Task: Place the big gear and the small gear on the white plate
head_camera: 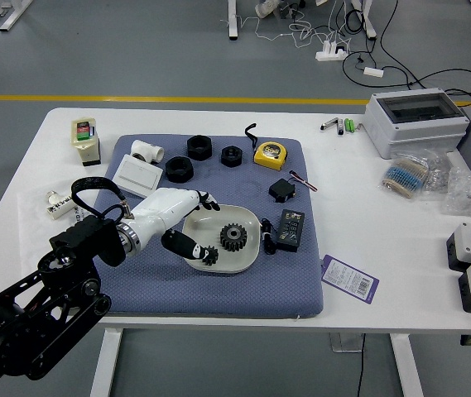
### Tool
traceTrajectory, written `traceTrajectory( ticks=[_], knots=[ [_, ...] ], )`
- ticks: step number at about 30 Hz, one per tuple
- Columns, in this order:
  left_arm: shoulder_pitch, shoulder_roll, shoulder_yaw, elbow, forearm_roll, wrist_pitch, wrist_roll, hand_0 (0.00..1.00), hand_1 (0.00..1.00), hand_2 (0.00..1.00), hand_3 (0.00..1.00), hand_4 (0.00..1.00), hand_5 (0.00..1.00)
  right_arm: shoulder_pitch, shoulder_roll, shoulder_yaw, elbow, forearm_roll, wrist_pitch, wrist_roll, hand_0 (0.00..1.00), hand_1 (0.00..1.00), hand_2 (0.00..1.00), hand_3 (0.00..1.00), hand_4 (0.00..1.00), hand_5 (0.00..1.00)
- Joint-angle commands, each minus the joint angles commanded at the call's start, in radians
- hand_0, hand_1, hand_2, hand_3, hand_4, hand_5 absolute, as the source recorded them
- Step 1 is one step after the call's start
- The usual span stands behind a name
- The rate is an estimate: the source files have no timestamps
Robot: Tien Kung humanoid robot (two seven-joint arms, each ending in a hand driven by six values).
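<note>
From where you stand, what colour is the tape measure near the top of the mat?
Yellow; the tape measure shows best in the head view.

Robot hand (171, 213) white and black, arm (60, 285) black. Under it, blue-grey mat (218, 298), fine dotted pattern, on white table (351, 198). At robot hand: off-white plate (250, 255), dark grey big gear (233, 237), dark small gear (211, 255). Beyond robot hand: yellow-and-black tape measure (270, 155). Right of robot hand: purple card (369, 292), white label (348, 278). Far beyond: grey floor (136, 58), solid yellow stripe (177, 99).
</note>
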Motion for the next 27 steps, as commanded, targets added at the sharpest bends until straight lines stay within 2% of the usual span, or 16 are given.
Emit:
traceTrajectory(
  ticks=[4,6,9,10,13,15,16,18,21,22,27],
  knots=[
    [0.006,0.001,-0.009,-0.01,0.007,0.021,-0.01,0.695,0.779,0.848,0.777,0.998,0.364,-0.003,0.001,-0.001,0.0,0.005,0.0,0.001,0.623,0.642,0.74,0.547,0.748,0.701],
    [0.008,0.003,-0.018,-0.015,0.016,0.049,-0.023,0.695,0.779,0.848,0.777,0.998,0.364,-0.004,0.001,-0.007,0.0,0.007,0.0,0.001,0.623,0.642,0.74,0.547,0.748,0.701],
    [0.019,0.008,-0.04,-0.019,0.021,0.137,-0.074,0.695,0.779,0.848,0.777,0.998,0.364,-0.004,0.002,-0.013,0.001,0.006,-0.001,-0.001,0.623,0.642,0.74,0.547,0.748,0.701],
    [0.027,0.01,-0.053,-0.018,0.004,0.173,-0.096,0.557,0.658,0.711,0.608,0.906,0.324,-0.004,0.002,-0.013,0.001,0.007,-0.002,0.0,0.624,0.643,0.74,0.547,0.749,0.701],
    [0.046,0.014,-0.094,-0.017,-0.047,0.284,-0.153,0.557,0.658,0.711,0.608,0.906,0.324,-0.005,0.002,-0.013,0.003,0.008,-0.002,0.0,0.624,0.643,0.74,0.547,0.749,0.701],
    [0.058,0.016,-0.135,-0.018,-0.093,0.339,-0.186,0.557,0.658,0.711,0.608,0.906,0.324,-0.003,0.002,-0.014,0.005,0.005,-0.001,0.0,0.624,0.643,0.74,0.547,0.749,0.701],
    [0.059,0.016,-0.142,-0.018,-0.104,0.348,-0.191,0.52,0.609,0.63,0.596,0.823,0.306,-0.002,0.002,-0.014,0.005,0.004,-0.001,0.0,0.62,0.643,0.74,0.547,0.748,0.7],
    [0.074,0.016,-0.183,-0.024,-0.172,0.376,-0.217,0.52,0.609,0.63,0.596,0.823,0.306,0.001,0.001,-0.023,0.008,0.002,0.0,-0.001,0.62,0.643,0.74,0.547,0.748,0.7],
    [0.1,0.017,-0.25,-0.041,-0.292,0.39,-0.239,0.52,0.609,0.63,0.596,0.823,0.306,0.006,-0.002,-0.032,0.009,0.0,0.001,-0.001,0.62,0.643,0.74,0.547,0.748,0.7],
    [0.107,0.018,-0.27,-0.046,-0.338,0.39,-0.243,0.542,0.624,0.646,0.604,0.82,0.366,0.008,-0.003,-0.033,0.01,0.0,0.001,0.0,0.621,0.643,0.74,0.547,0.748,0.703],
    [0.151,0.035,-0.382,-0.074,-0.546,0.308,-0.237,0.542,0.624,0.646,0.604,0.82,0.366,0.011,-0.008,-0.038,0.009,-0.001,0.0,0.002,0.621,0.643,0.74,0.547,0.748,0.703]
  ],
)
